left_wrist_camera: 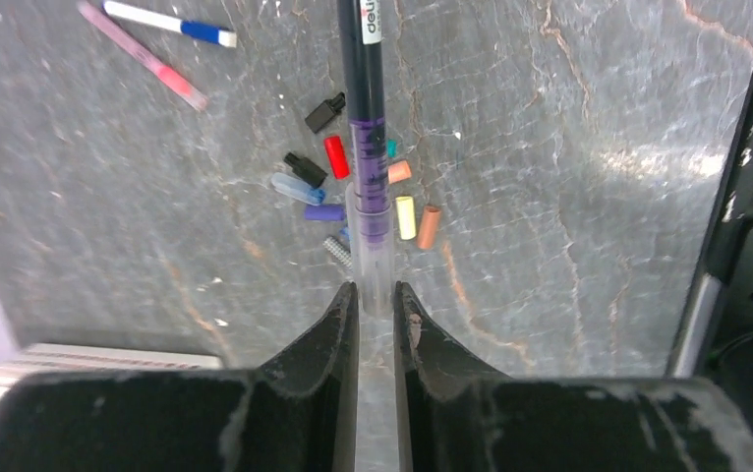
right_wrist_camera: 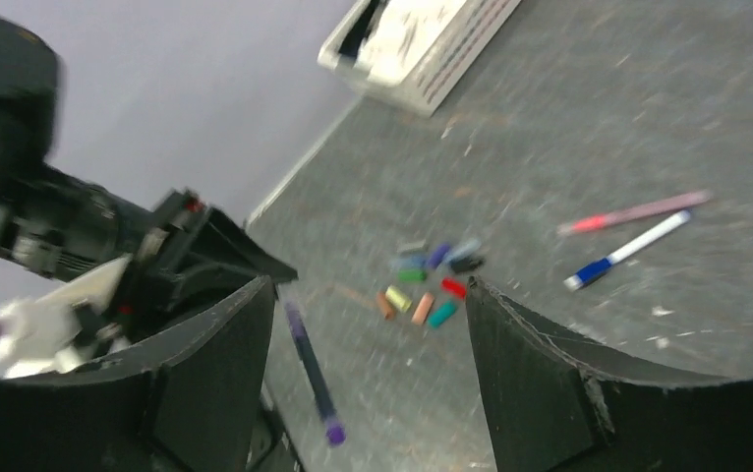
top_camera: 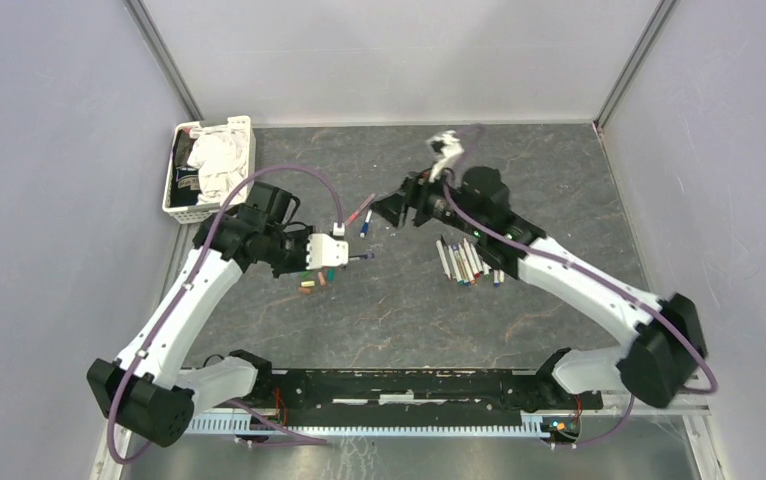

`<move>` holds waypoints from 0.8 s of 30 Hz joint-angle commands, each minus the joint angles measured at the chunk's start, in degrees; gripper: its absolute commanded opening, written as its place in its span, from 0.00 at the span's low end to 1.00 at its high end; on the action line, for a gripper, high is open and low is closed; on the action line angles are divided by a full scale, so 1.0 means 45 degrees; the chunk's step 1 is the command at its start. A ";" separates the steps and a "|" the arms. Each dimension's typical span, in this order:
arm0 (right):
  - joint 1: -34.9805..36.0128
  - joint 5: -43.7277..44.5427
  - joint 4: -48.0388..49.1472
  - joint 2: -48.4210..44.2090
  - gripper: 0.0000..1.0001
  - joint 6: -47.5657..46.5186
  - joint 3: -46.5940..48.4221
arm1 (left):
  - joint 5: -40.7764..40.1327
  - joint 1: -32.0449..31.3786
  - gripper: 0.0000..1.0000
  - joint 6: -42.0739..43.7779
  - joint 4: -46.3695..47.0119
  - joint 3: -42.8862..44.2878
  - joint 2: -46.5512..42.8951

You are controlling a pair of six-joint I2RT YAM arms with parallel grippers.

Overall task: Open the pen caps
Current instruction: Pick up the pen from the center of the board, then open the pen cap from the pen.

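Two pincers are doing very different things right now. The left pincer is clamping the tail end of a purple pen. Its black fingers are sitting almost together with just the clear barrel end squeezed between them, and the pen is sticking straight out ahead, up off the desk. Further along the dark barrel a small white label is showing. The lettering is running sideways and seems to start with "de", but I can't read the rest.

The right pincer is standing wide open, gripping and touching nothing. That same pen and its purple tip are showing in the gap beyond its fingers.

The pen caps are lying loose on the desk in one tight little cluster right under the held pen: black, red, pale blue, purple, teal, salmon, yellow and brownish orange. From above, the cluster is sitting just on the near side of the left pincer.

A bit further out, a pink pen and a white pen with a blue end are lying side by side. Over by the right arm, a bunch of white-barrelled pens is lying in a rough row. Way back at the far left, a white basket is sitting with crumpled white stuff in it.
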 commanded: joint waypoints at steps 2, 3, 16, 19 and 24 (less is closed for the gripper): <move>0.0152 -0.5225 -0.3094 0.2648 0.76 -0.0786 0.1930 | -0.1401 -0.1145 0.02 0.2511 -0.0376 -0.0130 -0.0874; 0.0280 -0.5613 -0.2879 0.2896 0.76 -0.0705 0.1913 | -0.1568 -0.1299 0.02 0.2645 -0.0382 -0.0212 -0.0926; 0.1924 -0.7999 -0.2972 0.5298 0.69 -0.0855 0.3089 | -0.2472 -0.2046 0.02 0.2884 -0.0329 -0.0216 -0.0834; 0.2051 -0.8222 -0.2407 0.5656 0.61 -0.0550 0.3132 | -0.2545 -0.2183 0.02 0.2884 -0.0397 -0.0255 -0.0859; 0.2079 -0.8556 -0.2009 0.6091 0.35 -0.0269 0.3287 | -0.2588 -0.2314 0.02 0.2925 -0.0520 -0.0231 -0.0845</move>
